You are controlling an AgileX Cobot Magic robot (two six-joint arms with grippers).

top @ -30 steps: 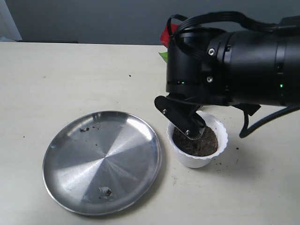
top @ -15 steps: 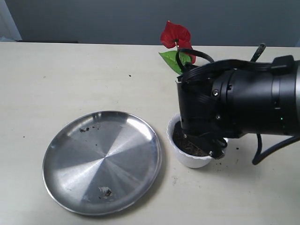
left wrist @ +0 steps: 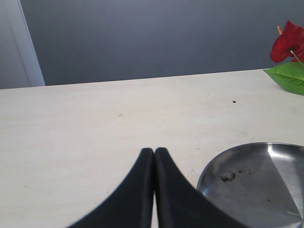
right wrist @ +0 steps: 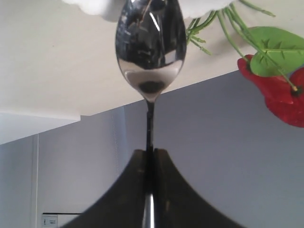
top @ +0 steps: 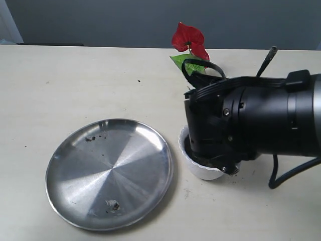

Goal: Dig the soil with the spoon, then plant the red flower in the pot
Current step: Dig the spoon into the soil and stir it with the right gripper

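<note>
My right gripper is shut on the thin handle of the silver spoon, whose bowl points at the scalloped rim of the white pot. From outside, the black right arm covers most of the pot and hides the soil in it. The red flower stands up just behind the arm with its green leaf; in the right wrist view the flower lies beside the pot. My left gripper is shut and empty, well above bare table next to the steel plate.
The round steel plate lies left of the pot with a few soil crumbs on it. A grey wall runs along the far table edge.
The right arm has swung and dropped over the pot, hiding the fingers and soil that showed a second ago. The red flower behind it has come into view.
</note>
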